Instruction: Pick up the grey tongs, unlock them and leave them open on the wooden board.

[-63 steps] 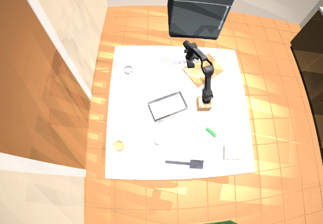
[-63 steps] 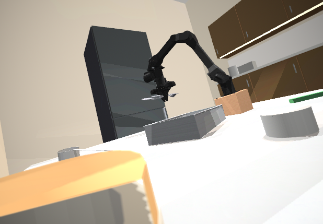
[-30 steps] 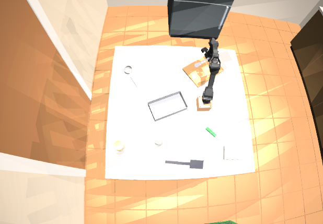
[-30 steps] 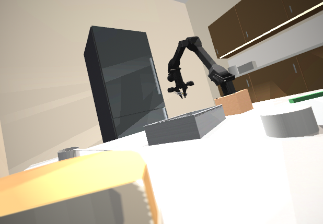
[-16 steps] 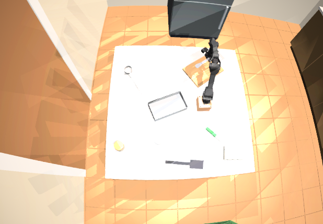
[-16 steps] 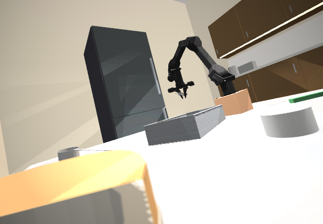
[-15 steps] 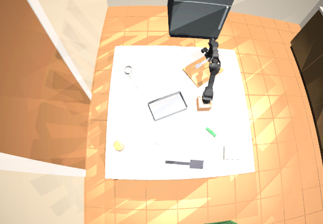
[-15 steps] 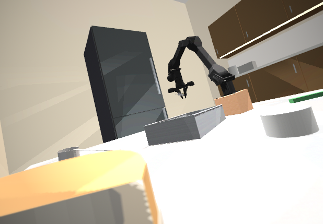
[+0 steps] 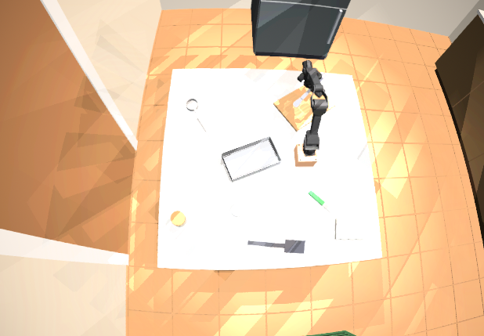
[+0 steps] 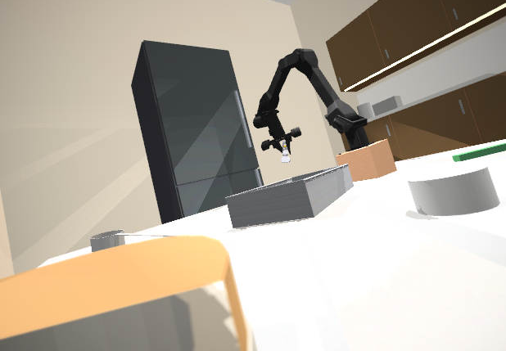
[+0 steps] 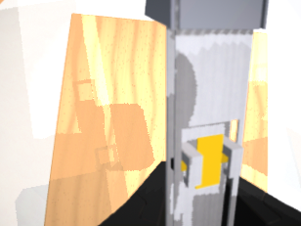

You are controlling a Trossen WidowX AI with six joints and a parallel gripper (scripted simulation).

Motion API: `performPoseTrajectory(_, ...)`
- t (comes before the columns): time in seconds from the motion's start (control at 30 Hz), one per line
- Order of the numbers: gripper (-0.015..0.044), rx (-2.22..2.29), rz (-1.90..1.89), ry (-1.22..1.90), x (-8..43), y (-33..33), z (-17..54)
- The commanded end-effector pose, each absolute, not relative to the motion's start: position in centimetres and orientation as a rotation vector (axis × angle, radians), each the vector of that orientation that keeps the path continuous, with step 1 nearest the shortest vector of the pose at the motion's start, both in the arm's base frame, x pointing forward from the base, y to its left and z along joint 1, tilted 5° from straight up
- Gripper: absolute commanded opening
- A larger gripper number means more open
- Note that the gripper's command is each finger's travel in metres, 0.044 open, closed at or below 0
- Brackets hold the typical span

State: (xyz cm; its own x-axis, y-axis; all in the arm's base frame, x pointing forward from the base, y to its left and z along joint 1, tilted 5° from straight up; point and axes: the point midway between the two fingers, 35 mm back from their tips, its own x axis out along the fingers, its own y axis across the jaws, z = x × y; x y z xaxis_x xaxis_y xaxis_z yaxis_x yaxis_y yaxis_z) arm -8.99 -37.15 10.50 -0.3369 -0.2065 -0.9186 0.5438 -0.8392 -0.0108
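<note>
The grey tongs (image 9: 298, 102) (image 10: 285, 159) (image 11: 213, 82) are held in my gripper (image 10: 286, 150) (image 11: 187, 169), which is shut on them. They are in the air above the wooden board (image 9: 297, 123) (image 11: 122, 72). In the exterior view they show nearly end-on; their exact tilt is hard to tell. In the wrist view a yellow piece (image 11: 211, 160) sits between two small grey brackets on the tongs, and a dark block (image 11: 217, 14) is at the top. I cannot tell whether the lock is released. The roasting tin (image 9: 256, 171) (image 10: 268, 210) holds nothing visible.
The arm's base stands on a wooden block (image 9: 305, 164) (image 10: 367, 161) beside the board. A strainer-like ring (image 9: 186, 105) (image 10: 107, 241) is at the left. A green-handled tool (image 9: 316, 198), a dark spatula (image 9: 294, 246) and an orange-topped round item (image 9: 178, 218) lie further off.
</note>
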Motion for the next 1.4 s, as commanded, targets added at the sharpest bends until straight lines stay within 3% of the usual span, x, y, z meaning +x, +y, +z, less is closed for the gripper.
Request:
performPoseTrajectory(0.0, -0.0150, 1.278, -2.292, 0.400, -8.8, -37.3, 11.1)
performPoseTrajectory(0.77, -0.0150, 0.572, -2.577, 0.034, -6.7, -34.7, 15.0)
performPoseTrajectory(1.37, -0.0150, 0.554, -2.582, 0.020, -6.6, -34.6, 15.2)
